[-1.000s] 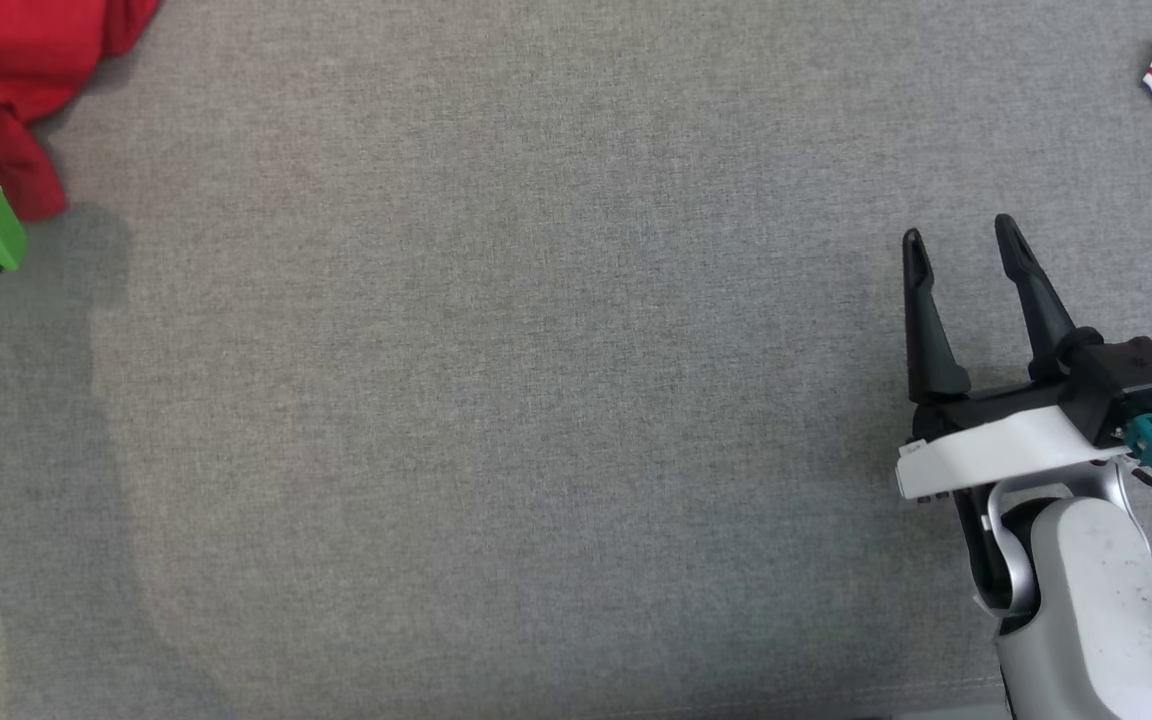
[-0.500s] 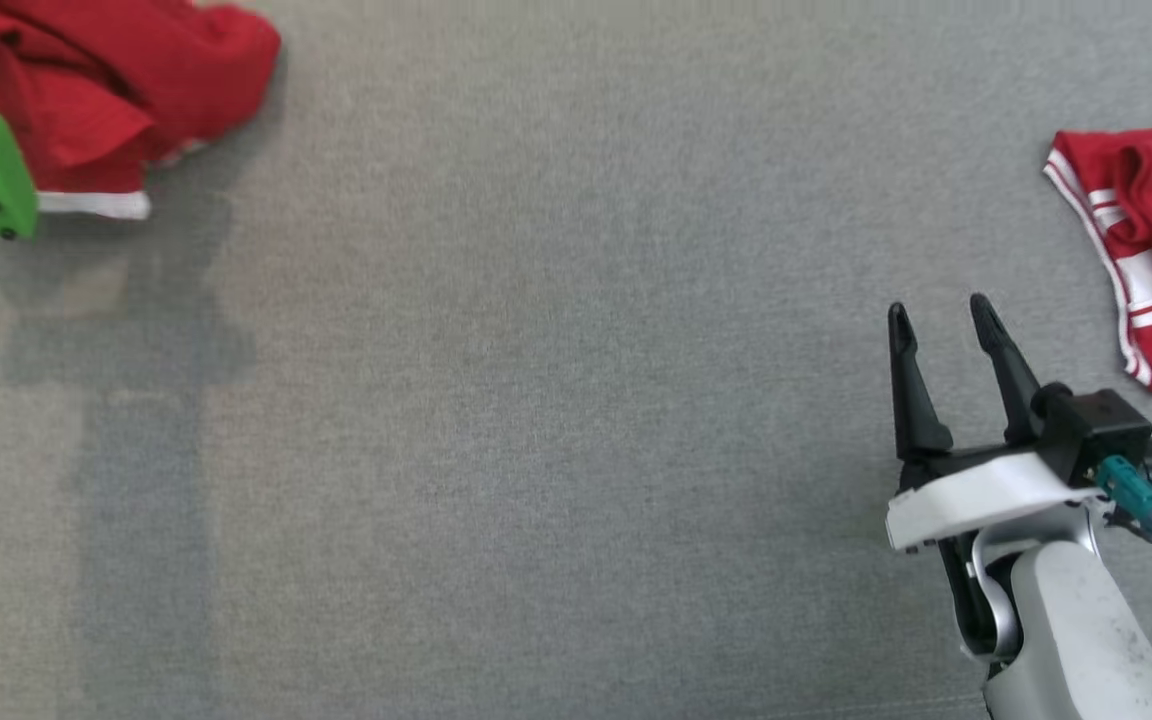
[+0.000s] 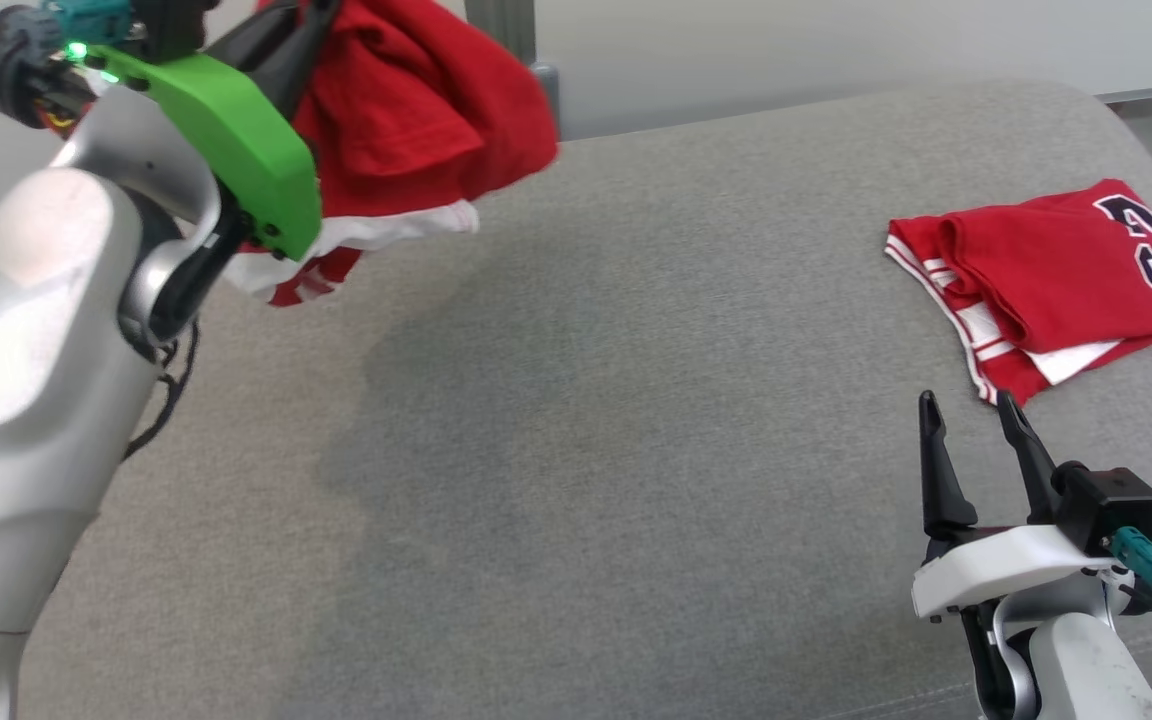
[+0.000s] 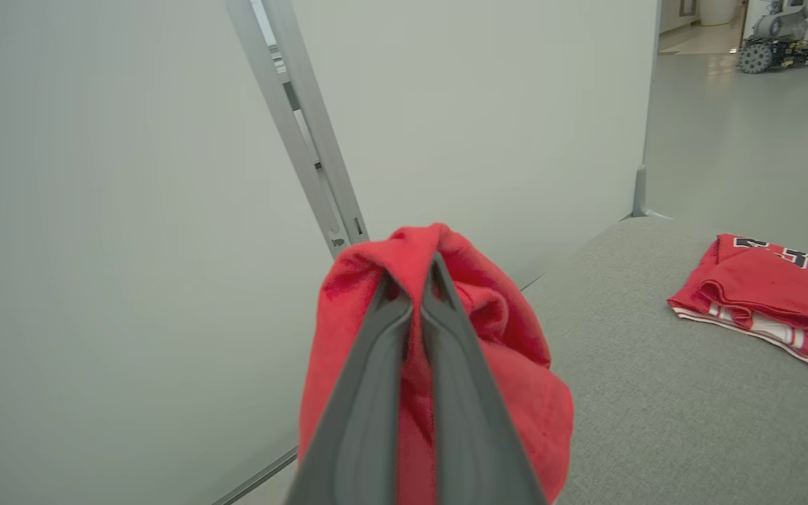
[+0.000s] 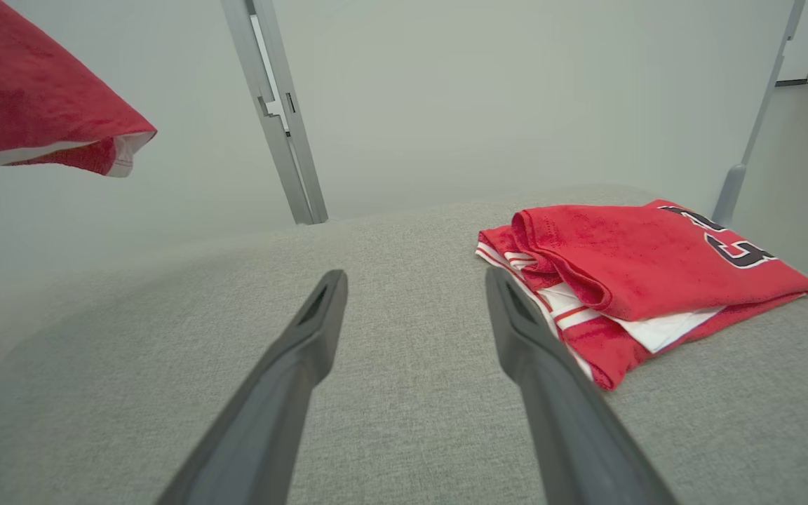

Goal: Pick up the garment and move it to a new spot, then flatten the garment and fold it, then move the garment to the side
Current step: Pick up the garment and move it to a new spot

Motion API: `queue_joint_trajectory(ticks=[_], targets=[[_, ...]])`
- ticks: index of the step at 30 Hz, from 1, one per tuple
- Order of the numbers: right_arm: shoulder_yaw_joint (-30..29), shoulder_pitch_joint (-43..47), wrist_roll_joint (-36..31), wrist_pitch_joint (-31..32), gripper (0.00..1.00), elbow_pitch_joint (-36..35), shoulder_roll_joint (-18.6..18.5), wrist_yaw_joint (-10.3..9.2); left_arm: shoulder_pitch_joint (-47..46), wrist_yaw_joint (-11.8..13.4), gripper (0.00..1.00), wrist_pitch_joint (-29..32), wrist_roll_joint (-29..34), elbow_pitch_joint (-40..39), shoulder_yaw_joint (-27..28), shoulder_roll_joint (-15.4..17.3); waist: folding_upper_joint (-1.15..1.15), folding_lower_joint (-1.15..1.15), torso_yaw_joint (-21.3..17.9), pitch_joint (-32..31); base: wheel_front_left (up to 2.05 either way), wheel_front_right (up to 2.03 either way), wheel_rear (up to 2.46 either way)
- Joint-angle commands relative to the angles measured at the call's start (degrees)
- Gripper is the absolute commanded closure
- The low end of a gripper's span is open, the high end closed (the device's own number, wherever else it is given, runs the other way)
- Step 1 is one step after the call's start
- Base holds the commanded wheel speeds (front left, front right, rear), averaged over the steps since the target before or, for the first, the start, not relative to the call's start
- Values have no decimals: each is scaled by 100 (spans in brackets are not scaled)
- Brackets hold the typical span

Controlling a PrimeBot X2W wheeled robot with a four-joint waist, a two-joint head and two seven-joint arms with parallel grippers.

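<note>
The left gripper (image 4: 414,275) has its two dark fingers pressed together on a bunched ridge of the red garment (image 3: 406,110), which hangs clear above the far left corner of the grey cushioned surface (image 3: 636,420), its white-trimmed hem drooping beside the green wrist cover (image 3: 236,140). Because the pinch takes a gathered fold rather than an edge, the cloth drapes in a lump on both sides of the fingers, so it will likely land crumpled and need spreading. Holding it high seems meant to keep it from dragging while it is carried toward the middle of the surface. The right gripper (image 3: 966,405) hovers low over the near right side, fingers spread with nothing between them, probably held ready to help with flattening. Just beyond it a second red jersey (image 3: 1056,270) lies folded by the right edge, number print up, apparently a finished piece parked aside. The task looks to be in its first step.
</note>
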Motion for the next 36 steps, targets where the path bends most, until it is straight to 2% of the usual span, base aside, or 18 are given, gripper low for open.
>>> queue_joint_trajectory(ticks=[1,4,8,18,19,20,21,23,36], targets=[[-24,90,-16,-36,0,-8,-14,-11,96,-11,100,25,-160,-151,-109,-50,0,0,-456,-142,0,0,0],[-36,82,29,-42,0,-10,-13,-10,278,-11,100,37,-424,-444,-501,-76,0,0,-567,41,0,0,0],[54,-21,130,-40,0,-11,-11,-11,565,-3,100,-6,-471,-349,-1028,42,0,0,-682,308,0,0,0],[229,-246,302,-50,0,-12,-14,-11,1309,-1,100,-684,-359,1192,-1437,-32,0,0,-848,700,0,0,0],[211,-244,294,-50,0,-15,-14,-11,1332,-1,65,-765,-357,1306,-1440,-68,0,0,-831,705,0,0,0],[195,-232,276,-50,0,-6,-14,-11,1364,-1,58,-822,-385,1383,-1443,-100,0,0,-811,703,0,0,0],[178,-211,252,-51,0,5,-14,-11,1408,-2,45,-899,-419,1472,-1454,-137,0,0,-778,688,0,0,0],[178,-179,218,-51,0,30,-11,-10,1441,-2,0,-1056,-422,1600,-1465,-178,0,0,-715,647,0,0,0],[108,-24,-101,-49,0,66,-15,-11,1628,53,0,-2054,-548,1885,-1341,-574,0,0,-117,-97,0,0,0]])
